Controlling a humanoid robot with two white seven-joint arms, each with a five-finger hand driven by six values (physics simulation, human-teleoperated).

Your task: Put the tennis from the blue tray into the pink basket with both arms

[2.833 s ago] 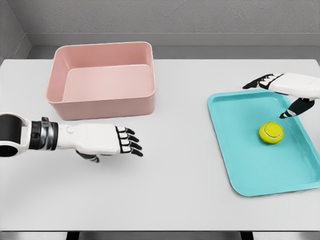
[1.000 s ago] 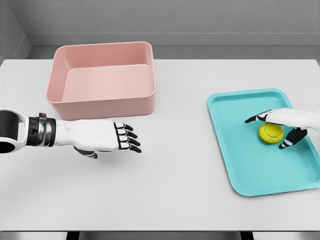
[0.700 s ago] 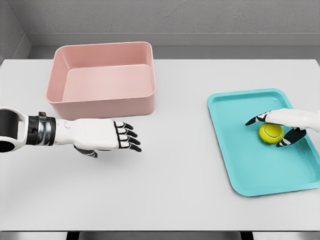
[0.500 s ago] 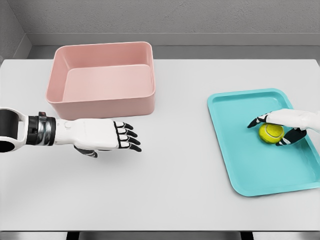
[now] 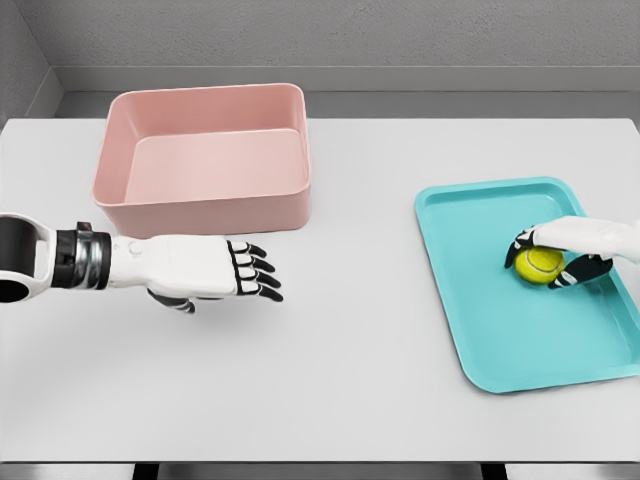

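- Fingers of my right hand (image 5: 560,252) are curled round the fuzzy yellow-green tennis ball (image 5: 539,265), black tips touching both its sides.
- The ball sits on the smooth blue tray (image 5: 490,310), a shallow rounded rectangle with a raised lip, toward its far right part.
- My left hand (image 5: 205,271) hovers over the matte white table (image 5: 350,380), fingers loosely extended, holding nothing.
- Just beyond it I see the pink basket (image 5: 205,160), a deep, glossy, round-cornered tub.

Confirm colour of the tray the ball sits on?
Turquoise blue tray, plain with no pattern; clearest in the head view.
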